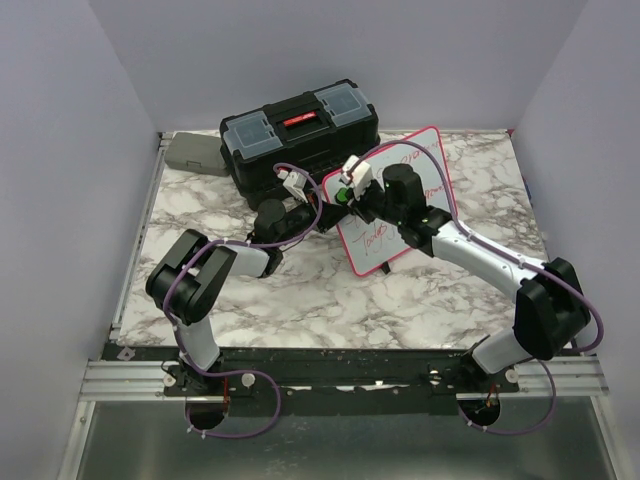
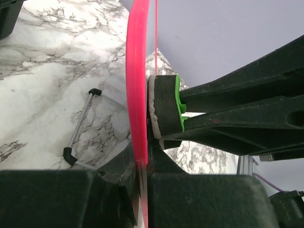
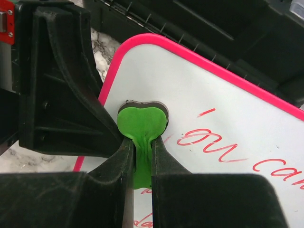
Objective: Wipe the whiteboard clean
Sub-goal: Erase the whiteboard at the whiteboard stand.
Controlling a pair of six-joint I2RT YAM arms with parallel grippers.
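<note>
Now, with the left gripper (image 2: 142, 183) clamped on the frame of the whiteboard (image 1: 425, 160) standing before the toolbox (image 1: 300, 125) and the right gripper (image 3: 142, 159) pinching the eraser (image 3: 141, 121) against its face, wiping looks in hand; next, sweep across the red writing (image 3: 213, 145).

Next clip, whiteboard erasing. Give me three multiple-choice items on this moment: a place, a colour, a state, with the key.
1. Where is the green eraser? A lying flat, let go; B pressed against the whiteboard's face; C out of view.
2. The writing is: A blue; B black; C red.
3. The left gripper is: A open; B shut on the whiteboard's frame; C shut on the eraser.
Key: 1 B, the right gripper holds it there; 2 C, red strokes show; 3 B, the pink frame is clamped in it.
</note>
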